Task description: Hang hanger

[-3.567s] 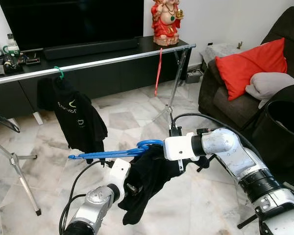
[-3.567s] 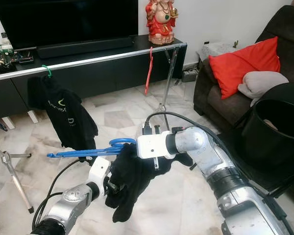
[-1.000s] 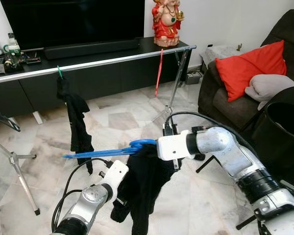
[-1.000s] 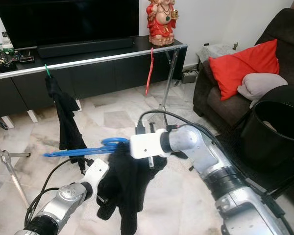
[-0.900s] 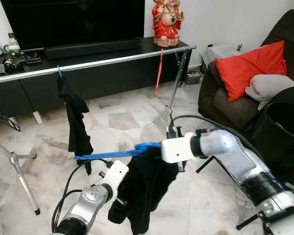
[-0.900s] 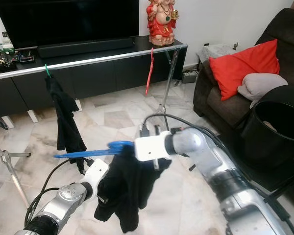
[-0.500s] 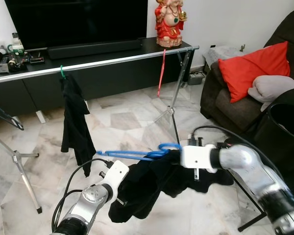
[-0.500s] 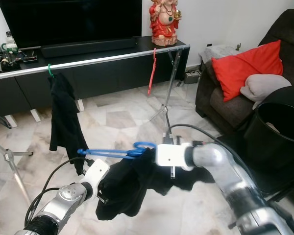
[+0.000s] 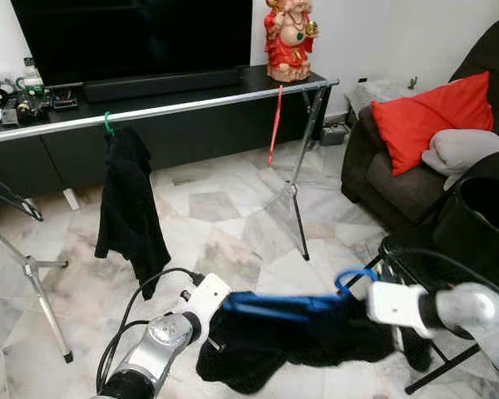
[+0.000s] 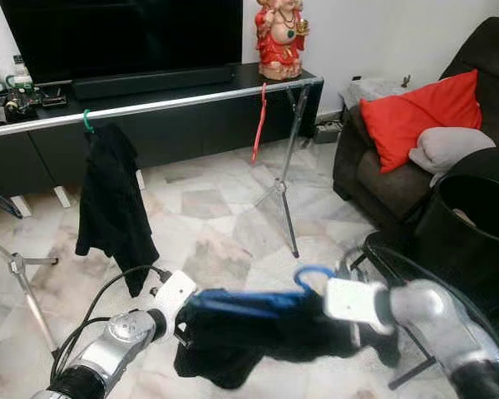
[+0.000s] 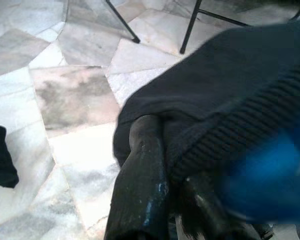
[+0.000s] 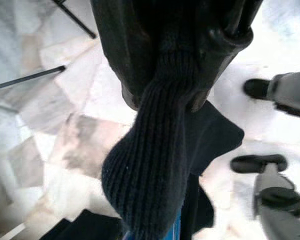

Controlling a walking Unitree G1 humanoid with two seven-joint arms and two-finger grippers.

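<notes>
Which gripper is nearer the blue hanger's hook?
Right. The right gripper holds the dark garment just below the blue hanger's hook; the left gripper grips the garment at the hanger's far end.

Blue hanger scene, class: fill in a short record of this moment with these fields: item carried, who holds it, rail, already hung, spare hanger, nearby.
item carried: blue hanger with a dark garment draped on it
who holds it: left gripper and right gripper, one at each end, low over the floor
rail: silver rail, ahead of the robot
already hung: black top on a green hook
spare hanger: red hanger on the rail
nearby: sofa with red cushion, black bin
</notes>
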